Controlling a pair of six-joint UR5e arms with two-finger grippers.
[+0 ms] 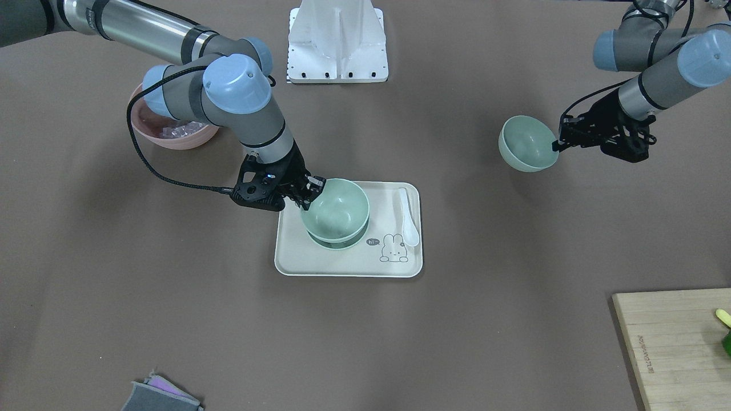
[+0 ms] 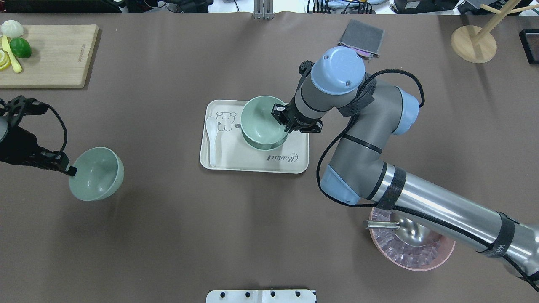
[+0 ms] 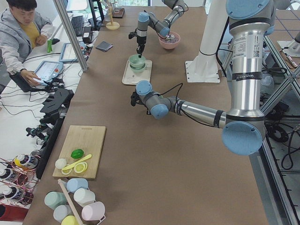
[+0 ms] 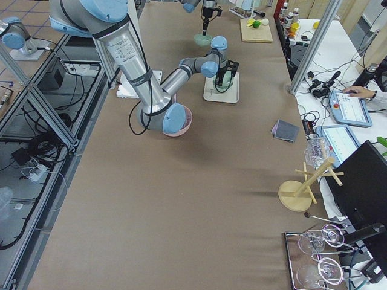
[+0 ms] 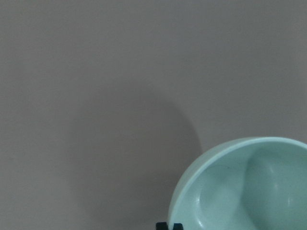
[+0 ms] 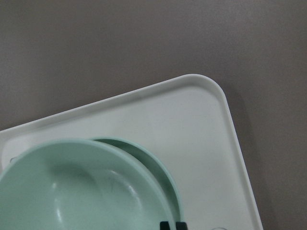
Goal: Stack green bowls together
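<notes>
Three green bowls, all alike: small, round, deep-sided, pale mint, smooth matte plastic, no print.

- Free bowl (image 2: 97,173): left gripper (image 2: 71,171) has its fingers narrow, pinching the rim. The bowl hangs tilted over bare table, well apart from the tray, with its shadow on the mat beneath.
- Upper bowl (image 1: 336,205): right gripper (image 1: 313,191) has its fingers narrow, clamped on the rim. It sits offset over the lower bowl (image 6: 160,172), which shows only as a darker crescent. Cannot tell whether it is fully seated.
- Lower bowl stands on the tray (image 1: 342,264), a cream rounded rectangle with a low rim and a rabbit print. A glossy white spoon (image 1: 409,220) lies along the tray's end, away from the right gripper.

Surface: flat matte brown-grey mat. A pink bowl (image 2: 421,256) with a metal scoop sits under the right arm, and a wooden cutting board (image 2: 46,54) lies at the far left corner. Lab setting: aluminium framing, and an operator (image 3: 21,28) at a side bench.
</notes>
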